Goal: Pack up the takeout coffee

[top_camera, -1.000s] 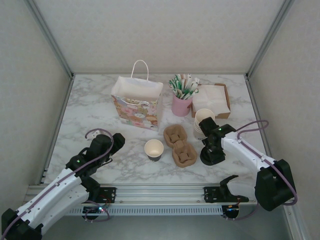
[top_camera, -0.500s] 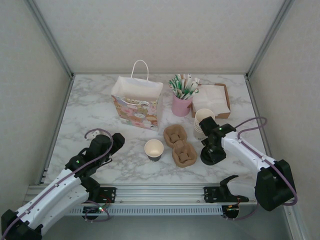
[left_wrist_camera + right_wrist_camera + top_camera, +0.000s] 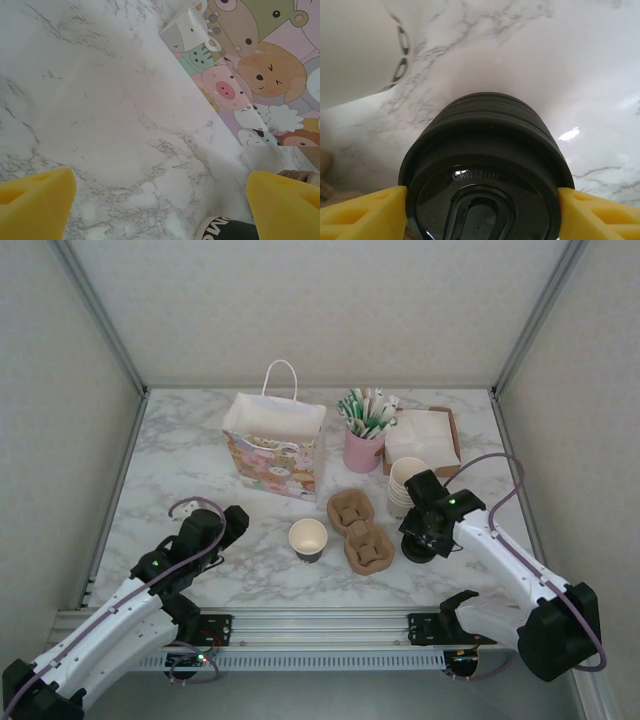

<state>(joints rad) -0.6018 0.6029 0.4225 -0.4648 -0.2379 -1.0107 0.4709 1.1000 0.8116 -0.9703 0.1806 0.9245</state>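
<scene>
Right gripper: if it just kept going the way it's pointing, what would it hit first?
The stack of black lids, directly ahead between the right gripper's yellow fingers. Contact would likely come almost at once; whether the fingers already touch its rim is unclear.

From high behind the near edge, we are looking down and forward over the whole marble worktop (image 3: 200, 470), from fairly far off. On the left wrist we are sitting low and close to that marble, facing a cartoon-printed paper bag (image 3: 260, 65) (the bag standing mid-worktop in the overhead view), with the left jaws framing the bottom corners. On the right wrist we are peering, very near, down onto a stack of black lids (image 3: 485, 165) between the right jaws; overhead, that stack is sitting right of centre.
</scene>
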